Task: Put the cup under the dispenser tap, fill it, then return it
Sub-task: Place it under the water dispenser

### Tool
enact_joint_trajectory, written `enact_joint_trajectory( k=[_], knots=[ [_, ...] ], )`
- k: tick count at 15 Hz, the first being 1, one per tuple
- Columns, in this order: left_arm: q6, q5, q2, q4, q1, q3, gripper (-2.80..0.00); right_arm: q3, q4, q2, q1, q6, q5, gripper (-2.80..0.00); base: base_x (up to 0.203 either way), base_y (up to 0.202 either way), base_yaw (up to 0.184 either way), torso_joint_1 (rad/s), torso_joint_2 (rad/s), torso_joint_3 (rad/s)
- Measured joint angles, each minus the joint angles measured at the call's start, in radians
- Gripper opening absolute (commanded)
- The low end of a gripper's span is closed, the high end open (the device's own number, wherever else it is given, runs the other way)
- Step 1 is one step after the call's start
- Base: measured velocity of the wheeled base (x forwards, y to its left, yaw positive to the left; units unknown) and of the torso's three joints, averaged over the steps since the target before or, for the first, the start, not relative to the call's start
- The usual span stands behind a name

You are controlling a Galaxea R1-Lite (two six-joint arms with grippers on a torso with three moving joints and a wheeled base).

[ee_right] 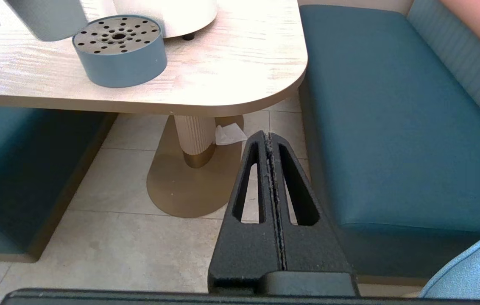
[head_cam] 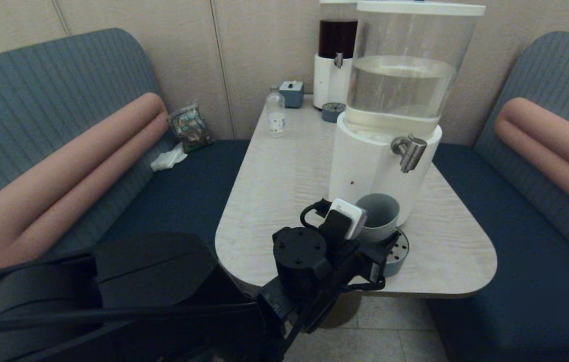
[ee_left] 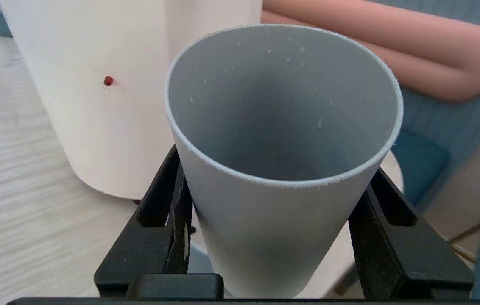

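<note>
Black left gripper (ee_left: pixel 269 237) clamps your matte grey-blue cup (ee_left: pixel 282 140), hiding its base; droplets speckle the tapered wall. Perforated round tray (head_cam: pixel 396 251) sits at four o'clock, brushed-steel dispenser tap (head_cam: pixel 409 151) at one o'clock above. Right gripper (ee_right: pixel 270 140) hangs closed, low beside the table (ee_right: pixel 223 76).

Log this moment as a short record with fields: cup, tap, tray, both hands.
cup: grey-blue tumbler, upright, no pool of liquid visible inside, only droplets on the inner wall
left hand: closed on the cup's sides, near the table's front edge
tap: steel spout on the clear-tank dispenser; cup sits lower and to its left, not under it
tray: round perforated tray on the table, nothing standing on it, cup just beside it
right hand: shut, holding nothing, low beside the table over the floor
</note>
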Motion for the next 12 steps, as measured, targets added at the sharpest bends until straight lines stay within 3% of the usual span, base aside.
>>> enact_joint_trajectory(
  k=[5, 12],
  knots=[
    [0.002, 0.016, 0.049, 0.063, -0.009, -0.095, -2.80, 0.000, 0.000, 0.000, 0.000, 0.000, 0.000, -2.80, 0.000, 0.000, 0.000, 0.000, 0.00, 0.000],
    [0.053, 0.015, 0.119, 0.103, -0.010, -0.209, -2.80, 0.000, 0.000, 0.000, 0.000, 0.000, 0.000, -2.80, 0.000, 0.000, 0.000, 0.000, 0.00, 0.000]
  ],
)
